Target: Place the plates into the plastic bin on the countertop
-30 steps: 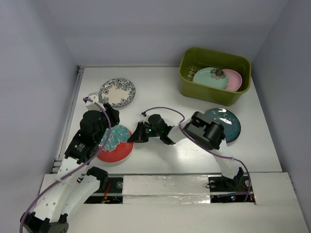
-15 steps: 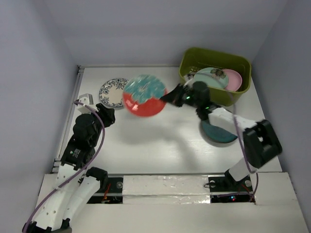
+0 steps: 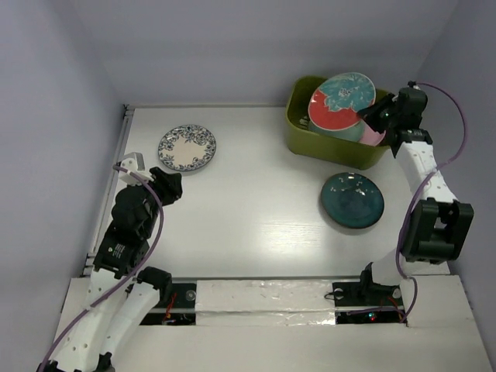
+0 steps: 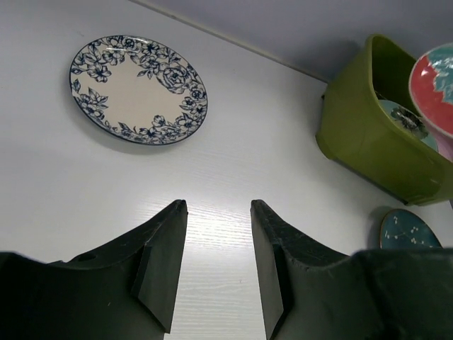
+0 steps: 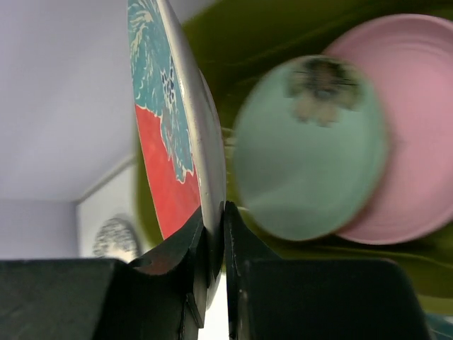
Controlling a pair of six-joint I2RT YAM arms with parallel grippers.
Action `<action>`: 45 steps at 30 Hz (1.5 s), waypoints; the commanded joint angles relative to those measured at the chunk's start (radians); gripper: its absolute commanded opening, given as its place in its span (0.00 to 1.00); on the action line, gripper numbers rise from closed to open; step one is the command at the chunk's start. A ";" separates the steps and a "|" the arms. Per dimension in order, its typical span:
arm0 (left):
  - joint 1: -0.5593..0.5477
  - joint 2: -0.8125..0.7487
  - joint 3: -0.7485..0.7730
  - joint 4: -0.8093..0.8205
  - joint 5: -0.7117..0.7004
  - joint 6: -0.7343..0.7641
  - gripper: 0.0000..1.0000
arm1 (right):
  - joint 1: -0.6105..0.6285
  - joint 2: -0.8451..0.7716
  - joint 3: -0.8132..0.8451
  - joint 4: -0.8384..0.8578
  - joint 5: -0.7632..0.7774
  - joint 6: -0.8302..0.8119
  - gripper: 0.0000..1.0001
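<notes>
The step in hand is judged to be the delivery of one plate into the bin. The round red-and-teal floral plate (image 3: pixel 341 102) is pinched by its rim between the right jaws, which are pressed onto the edge from both faces, as is seen plainly in the right wrist view. The plate is held tilted, raised above the olive-green rectangular plastic bin (image 3: pixel 333 149) rather than resting in it. Inside the bin a mint green plate (image 5: pixel 311 149) is seen lying partly over a pink plate (image 5: pixel 417 127); whether further plates lie beneath them cannot be told.

Two plates are left out on the flat white counter (image 3: pixel 256 221): the dark teal plate (image 3: pixel 353 200), just in front of the bin, and the white plate with the dark floral rim (image 3: pixel 187 147), well apart from it on the left side. The left jaws are spread with nothing between them; they are held above bare counter, near the white plate but not touching it.

The next move is judged to call for the held plate to be lowered and levelled over the mint green one before the jaws are parted; were it released while tilted and high, it could be dropped on edge or knocked against the bin wall. After that, the two plates on the counter remain to be fetched.
</notes>
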 commanded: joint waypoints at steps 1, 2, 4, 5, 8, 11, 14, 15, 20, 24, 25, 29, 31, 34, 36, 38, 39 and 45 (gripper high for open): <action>-0.003 -0.015 0.001 0.034 0.001 -0.003 0.39 | -0.040 0.044 0.135 -0.010 -0.052 -0.044 0.00; -0.003 -0.013 0.001 0.033 0.000 -0.001 0.39 | -0.054 0.060 0.155 -0.038 -0.048 -0.052 0.00; -0.003 -0.017 0.001 0.029 -0.002 -0.001 0.39 | -0.078 0.105 0.205 -0.050 -0.075 -0.058 0.00; -0.003 -0.015 0.001 0.029 -0.002 0.000 0.39 | -0.079 0.122 0.206 -0.056 -0.075 -0.057 0.00; -0.003 -0.010 0.001 0.029 -0.005 0.001 0.39 | -0.104 0.187 0.242 -0.058 -0.117 -0.041 0.00; -0.003 -0.001 0.001 0.026 -0.005 0.002 0.39 | -0.114 0.240 0.261 -0.067 -0.127 -0.035 0.00; -0.003 0.019 0.002 0.022 -0.002 0.002 0.40 | -0.114 0.287 0.279 -0.089 -0.146 -0.043 0.06; -0.003 0.025 0.002 0.022 0.001 0.002 0.40 | -0.114 0.311 0.282 -0.096 -0.150 -0.043 0.09; -0.003 0.052 0.010 0.026 0.021 0.001 0.43 | -0.114 0.350 0.299 -0.133 -0.149 -0.063 0.27; -0.003 0.098 0.030 0.017 0.032 -0.004 0.47 | -0.114 0.304 0.269 -0.175 -0.043 -0.087 0.69; -0.003 0.126 0.034 0.016 0.042 -0.004 0.47 | -0.114 0.281 0.252 -0.173 0.025 -0.093 0.85; -0.003 0.183 0.068 0.002 0.061 -0.015 0.47 | -0.114 0.160 0.160 -0.142 0.141 -0.107 1.00; -0.003 0.197 0.073 0.023 0.075 -0.035 0.48 | -0.114 0.135 0.137 -0.147 0.152 -0.116 1.00; -0.003 0.221 0.073 0.052 0.070 -0.068 0.54 | -0.114 0.072 0.089 -0.112 0.124 -0.106 1.00; -0.003 0.244 0.071 0.078 0.069 -0.085 0.54 | -0.114 0.019 0.069 -0.078 0.110 -0.098 1.00; -0.003 0.286 0.070 0.098 0.070 -0.108 0.51 | -0.114 -0.018 0.028 -0.038 0.092 -0.084 0.88; -0.003 0.299 0.067 0.112 0.067 -0.113 0.49 | -0.114 -0.037 0.012 -0.029 0.092 -0.080 0.84; -0.003 0.365 0.048 0.235 0.061 -0.151 0.15 | -0.105 -0.169 -0.148 0.091 0.047 -0.024 0.03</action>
